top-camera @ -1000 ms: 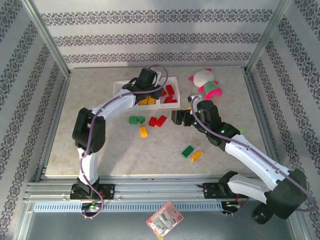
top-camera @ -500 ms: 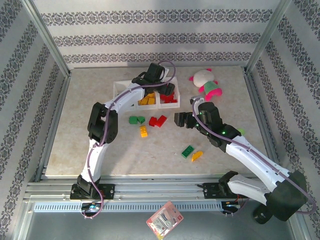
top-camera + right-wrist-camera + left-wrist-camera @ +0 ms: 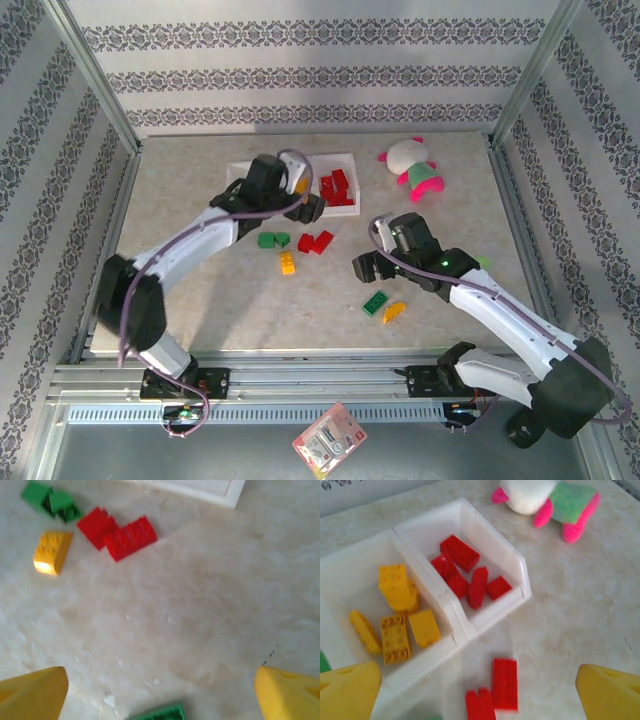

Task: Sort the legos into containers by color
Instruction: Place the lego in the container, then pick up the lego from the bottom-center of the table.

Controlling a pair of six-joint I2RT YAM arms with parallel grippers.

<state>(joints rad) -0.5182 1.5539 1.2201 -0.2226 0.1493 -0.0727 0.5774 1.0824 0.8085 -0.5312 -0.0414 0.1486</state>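
Pulled back from over the tray [image 3: 520, 580], the left gripper [image 3: 308, 208] now hangs at its near edge, jaws wide and empty. The right gripper [image 3: 365, 268] has dropped lower in the frame, equally wide. Print on the red-and-white packet [image 3: 330, 440] at bottom centre is too small to read. Red legos [image 3: 465, 572] lie in the tray's right compartment, with yellow ones [image 3: 397, 592] beside them. Two loose red bricks [image 3: 504, 682] lie between the left jaws and a green brick [image 3: 157, 714] between the right's.

Top camera overlooks the whole table [image 3: 470, 210] from above and behind; both wrist cameras look down closely, sharing loose red bricks [image 3: 505, 682].
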